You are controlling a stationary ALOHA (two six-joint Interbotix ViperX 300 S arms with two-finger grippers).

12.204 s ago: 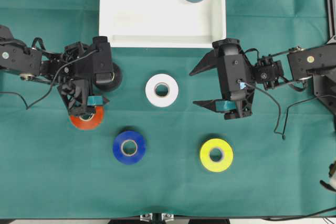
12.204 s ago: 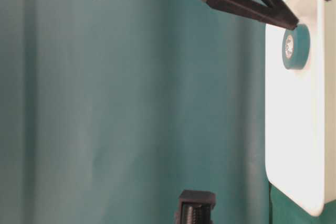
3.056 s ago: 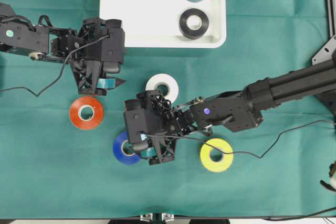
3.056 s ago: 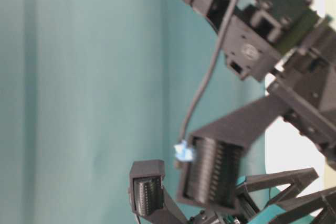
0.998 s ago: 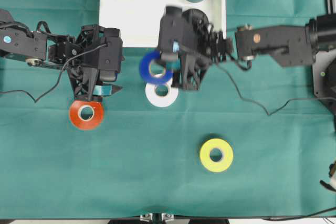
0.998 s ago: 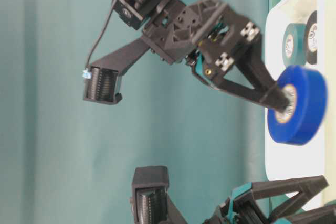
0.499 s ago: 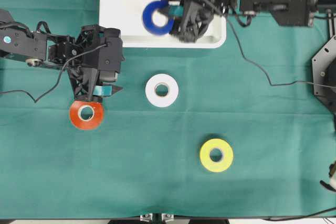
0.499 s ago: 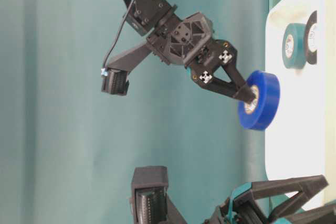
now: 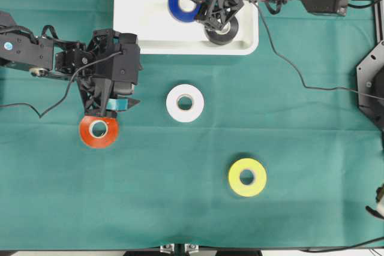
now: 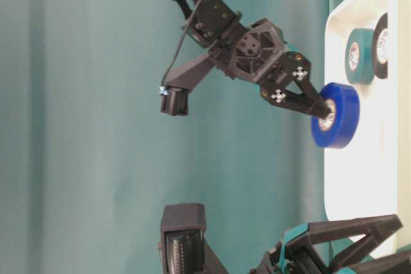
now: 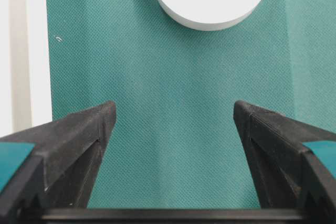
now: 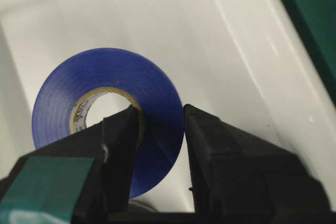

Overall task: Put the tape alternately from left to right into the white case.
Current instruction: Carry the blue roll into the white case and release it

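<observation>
Right gripper (image 12: 157, 124): pinches the blue roll (image 9: 183, 2) above the white case (image 9: 147, 22).
Left gripper (image 11: 173, 124): jaws wide, empty, by the orange-red roll (image 9: 98, 129).
Cloth (image 9: 180, 208): green; white roll (image 9: 185, 103) and yellow roll (image 9: 246, 177) lie apart.

Light falls bright and even from above, leaving only short soft shadows under the rolls on the green surface (image 9: 180, 208). The white case (image 9: 144, 28) is nearly washed out, with glossy glare inside in the right wrist view. Close gripper fingers (image 12: 231, 182) look soft; the overhead view is sharp.
</observation>
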